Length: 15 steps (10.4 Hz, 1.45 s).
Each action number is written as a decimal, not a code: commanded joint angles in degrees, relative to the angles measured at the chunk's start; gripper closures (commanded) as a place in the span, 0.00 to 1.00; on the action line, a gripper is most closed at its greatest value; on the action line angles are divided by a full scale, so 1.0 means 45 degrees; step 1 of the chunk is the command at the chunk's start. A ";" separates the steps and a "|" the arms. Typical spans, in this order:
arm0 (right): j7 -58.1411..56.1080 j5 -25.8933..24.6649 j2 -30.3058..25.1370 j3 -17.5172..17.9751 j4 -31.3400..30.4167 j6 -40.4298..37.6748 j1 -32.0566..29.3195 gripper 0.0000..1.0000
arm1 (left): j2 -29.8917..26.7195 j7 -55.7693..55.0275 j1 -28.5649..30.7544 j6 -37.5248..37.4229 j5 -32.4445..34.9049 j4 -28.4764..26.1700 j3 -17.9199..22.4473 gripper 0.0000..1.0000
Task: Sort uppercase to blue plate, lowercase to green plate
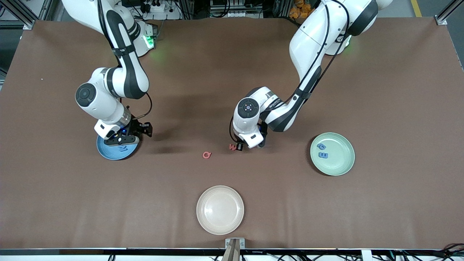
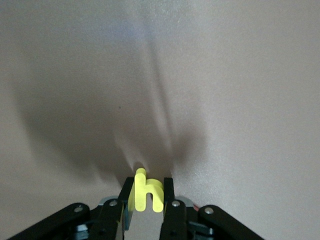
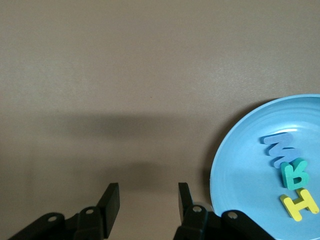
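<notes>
**Both arms bent low over the worktop**

The left arm reaches in from its base at the top edge, elbow folded, wrist turned down near the worktop's middle. The left gripper [image 1: 240, 147] is low, fingers [image 2: 168, 190] pinched on a yellow h [image 2: 145, 192]. The right arm folds down toward its end; the right gripper [image 3: 148, 200] hangs with fingers parted, holding nothing.

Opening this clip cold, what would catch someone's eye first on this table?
Probably the left gripper near mid-table, shut on a yellow h, with a red w on the cloth right beside it and a red Q loose nearby. Next, the right gripper hangs open over the edge of the blue plate, where W, R and H already lie.
</notes>
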 commanded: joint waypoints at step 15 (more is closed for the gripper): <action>0.9854 0.0230 0.4956 0.2351 0.6061 0.0721 0.1309 0.32 | -0.5053 0.8480 0.5746 -0.1593 -0.0067 -0.5182 0.0268 1.00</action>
